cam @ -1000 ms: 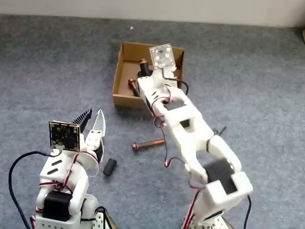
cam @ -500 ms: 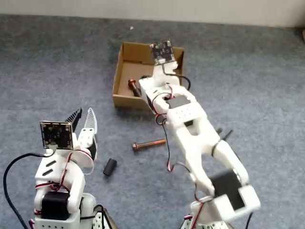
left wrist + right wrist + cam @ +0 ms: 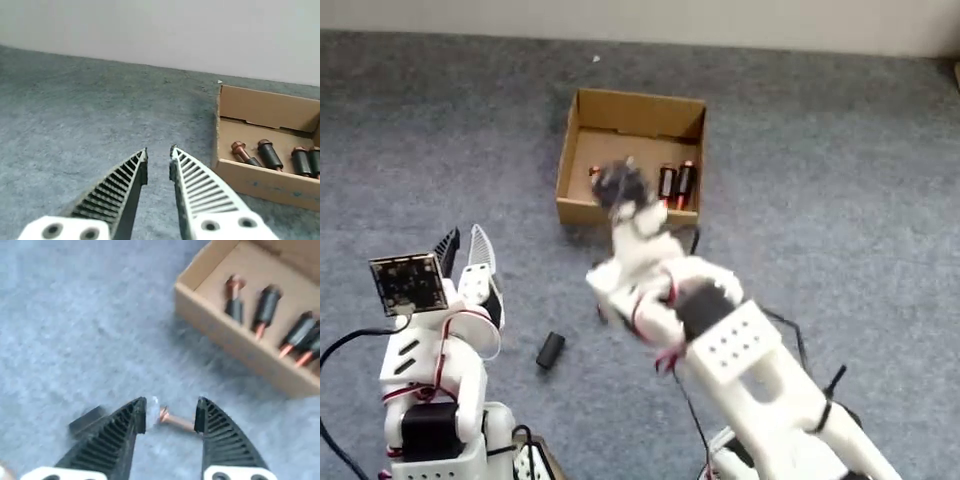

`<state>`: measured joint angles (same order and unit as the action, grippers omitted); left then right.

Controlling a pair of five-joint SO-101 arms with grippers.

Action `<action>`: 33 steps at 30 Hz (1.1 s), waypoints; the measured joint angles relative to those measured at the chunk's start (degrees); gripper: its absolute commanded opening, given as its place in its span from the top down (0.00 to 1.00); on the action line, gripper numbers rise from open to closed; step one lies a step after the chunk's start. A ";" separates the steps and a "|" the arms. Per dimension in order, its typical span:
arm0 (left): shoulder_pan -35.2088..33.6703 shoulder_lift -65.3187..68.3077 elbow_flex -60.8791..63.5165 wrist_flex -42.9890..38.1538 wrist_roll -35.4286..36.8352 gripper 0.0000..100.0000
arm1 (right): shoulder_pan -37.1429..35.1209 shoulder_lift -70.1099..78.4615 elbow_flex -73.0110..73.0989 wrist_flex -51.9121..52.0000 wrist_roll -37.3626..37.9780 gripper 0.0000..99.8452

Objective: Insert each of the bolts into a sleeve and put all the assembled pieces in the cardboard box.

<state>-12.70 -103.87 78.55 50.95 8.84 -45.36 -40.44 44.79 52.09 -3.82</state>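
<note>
The cardboard box [image 3: 635,101] stands at the back of the grey carpet with several bolt-and-sleeve pieces [image 3: 675,183] lying in it. A loose black sleeve [image 3: 551,350] lies on the carpet in front of it. My right gripper [image 3: 171,407] is open and hovers over a loose copper bolt [image 3: 177,421], with the black sleeve [image 3: 87,421] beside it and the box [image 3: 235,345] farther off. In the high view my right arm [image 3: 720,340] covers that bolt. My left gripper [image 3: 465,232] is open and holds nothing, left of the sleeve. Its own view shows the left gripper [image 3: 158,152] facing open carpet, with the box [image 3: 265,182] off to the right.
Grey carpet lies open all round the box and the arms. A pale wall [image 3: 160,30] runs along the far edge behind the box.
My right arm has pulled back out of the box and down over the loose bolt, leaving the pieces in the box in view. My left arm has drifted left.
</note>
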 measured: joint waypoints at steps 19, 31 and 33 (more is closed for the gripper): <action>-5.10 0.00 -0.88 0.00 0.44 0.90 | -15.03 22.95 1.32 -8.09 -35.60 0.85; -8.09 0.00 -0.88 0.00 0.44 0.90 | -19.43 26.29 -2.90 -13.45 -35.78 0.85; -8.26 0.00 -0.88 0.00 0.44 0.90 | -20.48 26.55 -2.99 -14.42 -35.78 0.85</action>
<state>-20.97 -103.87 77.67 50.95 9.27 -65.85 -13.89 41.80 37.67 -39.60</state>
